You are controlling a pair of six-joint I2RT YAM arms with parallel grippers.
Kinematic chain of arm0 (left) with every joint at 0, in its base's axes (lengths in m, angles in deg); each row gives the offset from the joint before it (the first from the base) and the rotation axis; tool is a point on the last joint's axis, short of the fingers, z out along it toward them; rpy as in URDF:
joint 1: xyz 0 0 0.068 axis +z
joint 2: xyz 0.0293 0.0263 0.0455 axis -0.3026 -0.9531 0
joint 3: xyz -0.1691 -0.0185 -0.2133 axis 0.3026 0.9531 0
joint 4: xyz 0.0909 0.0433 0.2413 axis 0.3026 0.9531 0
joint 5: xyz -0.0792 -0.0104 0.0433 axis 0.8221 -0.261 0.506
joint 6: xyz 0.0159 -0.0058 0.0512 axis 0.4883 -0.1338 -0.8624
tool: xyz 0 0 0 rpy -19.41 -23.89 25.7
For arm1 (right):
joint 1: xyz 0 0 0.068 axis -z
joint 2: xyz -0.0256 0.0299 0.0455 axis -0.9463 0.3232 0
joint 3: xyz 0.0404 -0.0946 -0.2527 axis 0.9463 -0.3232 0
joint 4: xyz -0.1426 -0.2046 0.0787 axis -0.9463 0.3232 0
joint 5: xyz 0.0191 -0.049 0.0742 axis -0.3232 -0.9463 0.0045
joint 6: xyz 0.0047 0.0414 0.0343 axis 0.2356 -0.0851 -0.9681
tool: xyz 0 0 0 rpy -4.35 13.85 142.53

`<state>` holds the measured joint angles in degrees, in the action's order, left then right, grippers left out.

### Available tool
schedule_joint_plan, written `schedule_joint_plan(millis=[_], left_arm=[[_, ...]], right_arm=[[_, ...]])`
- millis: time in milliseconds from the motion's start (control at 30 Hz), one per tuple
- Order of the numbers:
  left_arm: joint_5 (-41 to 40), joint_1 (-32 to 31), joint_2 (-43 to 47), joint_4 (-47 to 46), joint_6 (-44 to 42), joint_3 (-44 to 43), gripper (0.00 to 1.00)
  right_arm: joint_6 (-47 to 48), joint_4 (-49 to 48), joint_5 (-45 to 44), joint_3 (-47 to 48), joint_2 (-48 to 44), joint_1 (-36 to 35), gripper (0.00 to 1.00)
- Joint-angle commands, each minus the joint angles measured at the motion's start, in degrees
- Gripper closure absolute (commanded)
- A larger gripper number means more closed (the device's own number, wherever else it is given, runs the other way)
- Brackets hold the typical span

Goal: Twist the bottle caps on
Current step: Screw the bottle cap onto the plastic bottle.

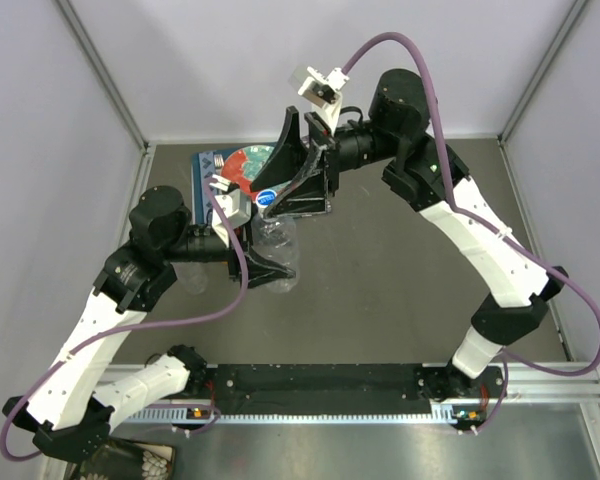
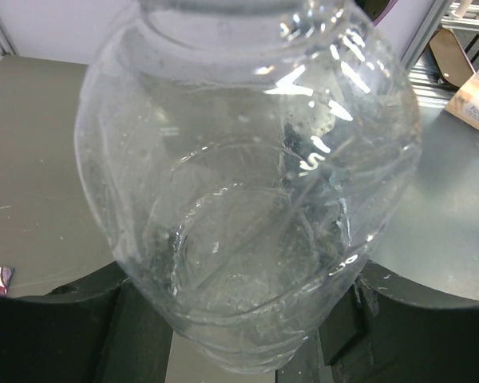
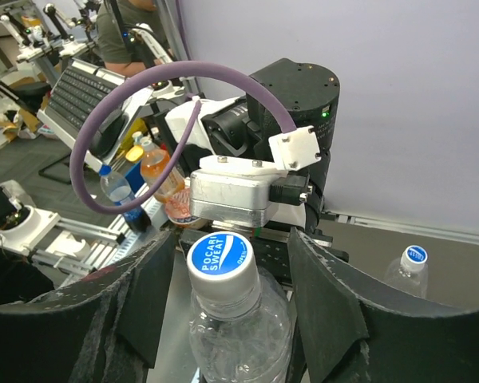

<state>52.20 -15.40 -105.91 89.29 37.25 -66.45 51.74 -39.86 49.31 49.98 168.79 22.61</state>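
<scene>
Bottle [image 2: 247,199] (clear, blue-printed white cap [image 3: 221,266]) clamped in left fingers [image 2: 56,335], right fingers [image 3: 144,303] open.

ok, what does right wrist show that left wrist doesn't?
Only right wrist: the white-and-blue cap sitting on the bottle, with the right jaws open on either side of it and gaps showing. A second capped bottle stands farther back on the table. The left arm is behind.
Only left wrist: the bottle's lower body and base, seen through its clear wall, with the left jaws pressed against both sides.
Both: the grey table and, judging by the top view, the same clear bottle.
</scene>
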Motion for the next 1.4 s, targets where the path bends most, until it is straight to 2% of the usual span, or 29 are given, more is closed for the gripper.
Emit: schedule_joint_plan(millis=[0, 200, 467, 633, 833, 1000, 1167, 1367], left_arm=[[1.6, 0.2, 0.1, -1.6, 0.3, -1.7, 0.56], [1.0, 0.2, 0.3, -1.6, 0.4, -1.4, 0.56], [0.0, 0.2, 0.5, -1.8, 0.8, -1.3, 0.56], [-1.3, 0.7, 0.7, -2.3, 1.4, -1.1, 0.57], [-3.9, 1.4, 1.1, -4.3, 4.5, -0.9, 0.57], [-4.4, 1.6, 0.9, -5.6, 5.8, -1.0, 0.58], [-5.0, 1.8, 1.3, -5.7, 5.8, -0.2, 0.58], [-6.5, 2.2, 1.8, -5.9, 6.1, 0.3, 0.58]], right_arm=[[-0.7, -1.9, 1.4, 0.6, -0.1, 0.5, 0.44], [-0.7, -2.4, 1.5, 0.0, -0.2, 0.5, 0.59], [-1.1, -4.1, 1.3, -2.9, -1.4, 0.5, 0.66], [-2.9, -8.1, 0.0, -6.9, -3.5, 0.5, 0.74], [-3.2, -10.7, -3.4, -11.8, -6.6, 0.5, 0.89], [-6.3, -18.0, -6.9, -16.2, -9.0, 0.5, 1.00], [-12.1, -27.7, -9.4, -20.5, -11.0, 0.5, 1.00], [-12.5, -31.1, -12.2, -24.7, -13.5, 0.5, 1.00]])
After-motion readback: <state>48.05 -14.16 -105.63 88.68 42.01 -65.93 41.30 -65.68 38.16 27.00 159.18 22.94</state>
